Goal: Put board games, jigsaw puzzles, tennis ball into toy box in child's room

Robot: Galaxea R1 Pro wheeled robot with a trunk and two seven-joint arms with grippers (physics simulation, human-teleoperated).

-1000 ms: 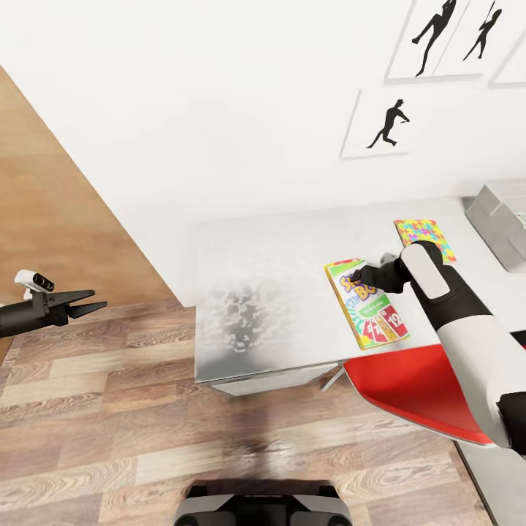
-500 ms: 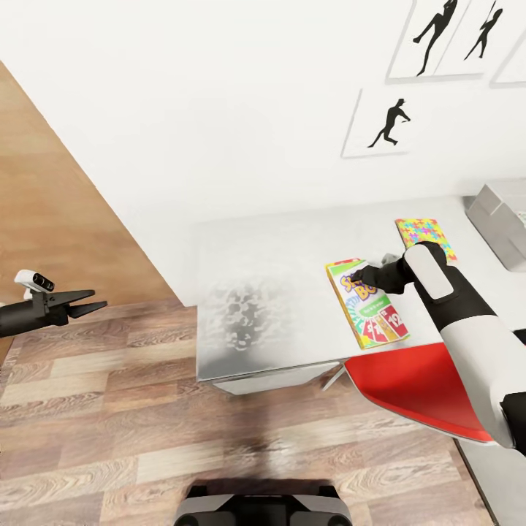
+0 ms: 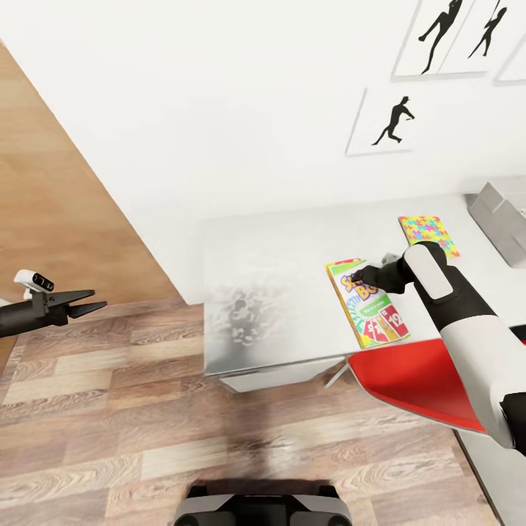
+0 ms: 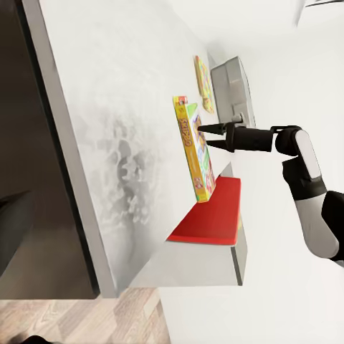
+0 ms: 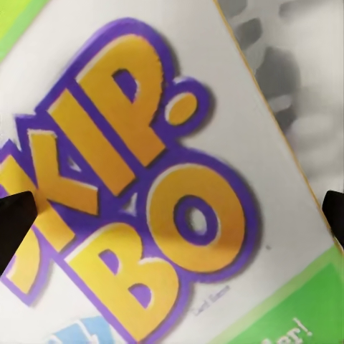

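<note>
From up on my head cam, my right gripper is hanging right over the SKIP-BO box, which it's holding up over the table near its front edge, tips pointing at the top half of the lid; from here the black fingers bunch together so I honestly can't tell how far apart they are. Just past that gripper, toward the wall, sits one jigsaw puzzle, flat and well clear of the box, and further out on my right the corner of the toy box pokes in at the frame's edge. A red chair seat is tucked under the table edge below my right arm. My left gripper is way off to the side over the wood floor, far from everything, jaws looking open with nothing in them. Over on my left wrist cam I'm looking across at the whole scene: the right gripper has its two fingers spread apart at the SKIP-BO box, with the jigsaw puzzle and the grey toy box lined up beyond it. My right wrist cam is basically all lid, big orange SKIP-BO lettering on the SKIP-BO box straight ahead, and my two dark fingertips sit at opposite edges of the shot, so those jaws are spread wide and holding the box.
</note>
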